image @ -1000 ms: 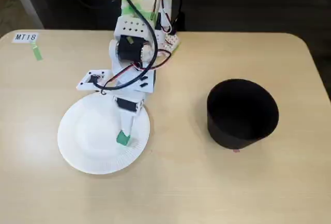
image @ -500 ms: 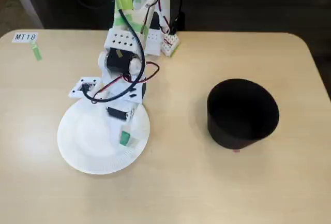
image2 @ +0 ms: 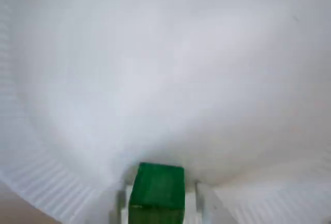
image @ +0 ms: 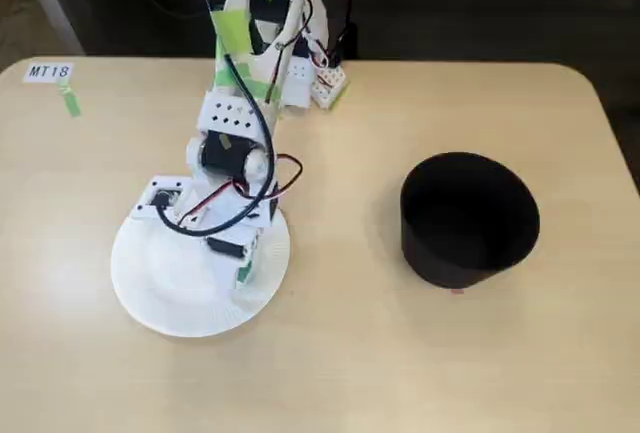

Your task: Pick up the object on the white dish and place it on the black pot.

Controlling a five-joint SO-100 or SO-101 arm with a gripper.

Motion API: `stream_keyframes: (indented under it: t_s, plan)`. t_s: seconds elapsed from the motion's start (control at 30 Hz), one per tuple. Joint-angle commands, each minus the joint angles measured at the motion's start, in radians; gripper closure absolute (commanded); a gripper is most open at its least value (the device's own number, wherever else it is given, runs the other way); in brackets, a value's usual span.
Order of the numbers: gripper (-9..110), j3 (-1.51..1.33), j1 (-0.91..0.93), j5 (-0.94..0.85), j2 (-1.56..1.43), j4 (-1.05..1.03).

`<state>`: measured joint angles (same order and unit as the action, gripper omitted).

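A white paper dish (image: pixel 150 293) lies at the front left of the table in the fixed view and fills the wrist view (image2: pixel 165 79). My gripper (image: pixel 240 271) is lowered onto the dish's right part. In the wrist view the gripper (image2: pixel 158 200) is at the bottom edge, with a green block (image2: pixel 158 190) between its white fingers (image2: pixel 202 206). In the fixed view only a sliver of green (image: pixel 243 275) shows under the arm. The black pot (image: pixel 468 218) stands upright on the right, well apart from the gripper.
The arm's base with a small white board (image: pixel 328 83) is at the table's far edge. A label reading MT18 (image: pixel 48 72) and a strip of green tape (image: pixel 71 103) are at the far left. Bare tabletop lies between dish and pot.
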<state>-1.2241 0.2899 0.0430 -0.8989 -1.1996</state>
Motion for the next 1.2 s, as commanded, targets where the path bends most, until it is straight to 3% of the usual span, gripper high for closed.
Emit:
stream_keyframes:
  t_s: [0.0,0.33,0.57,0.83,1.17]
  plan:
    - [101,0.244,0.018,-0.012,0.094,-0.150]
    - [101,0.364,0.005,-0.038,0.123,-0.224]
    - [101,0.699,-0.025,-0.083,0.118,-0.492]
    - [101,0.543,-0.130,-0.040,-0.138,-0.494]
    - [101,0.426,-0.394,0.063,-0.313,-0.494]
